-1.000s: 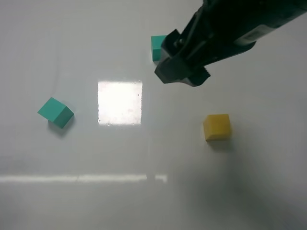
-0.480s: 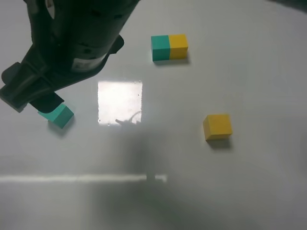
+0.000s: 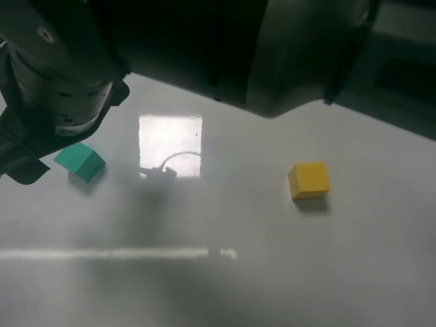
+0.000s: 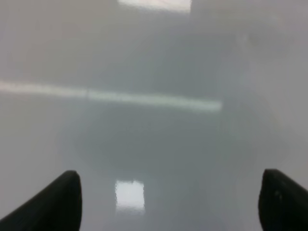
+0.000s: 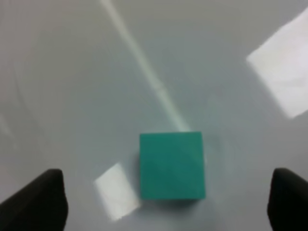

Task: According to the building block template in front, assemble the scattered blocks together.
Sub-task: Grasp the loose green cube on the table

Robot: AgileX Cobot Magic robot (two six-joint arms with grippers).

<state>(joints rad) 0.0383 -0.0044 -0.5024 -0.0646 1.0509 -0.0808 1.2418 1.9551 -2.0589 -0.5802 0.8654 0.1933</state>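
Observation:
A loose teal-green cube [image 3: 80,161] lies on the white table at the left. A loose yellow cube [image 3: 308,180] lies at the right. In the right wrist view the teal cube [image 5: 172,166] sits between the wide-open fingers of my right gripper [image 5: 168,204], a little ahead of the tips. In the high view a dark gripper [image 3: 24,163] hangs just left of that cube. My left gripper [image 4: 168,202] is open over bare table. Dark arm bodies hide the teal-and-yellow template at the back.
Arm bodies [image 3: 272,54] fill the top of the high view, close to the camera. A bright square glare [image 3: 170,144] and a light strip [image 3: 116,253] are reflections on the glossy table [image 3: 218,286].
The dark arms have swung across the top of the high view and now cover the template. The gripper at the left has moved well across and down beside the teal cube. Neither cube has moved.

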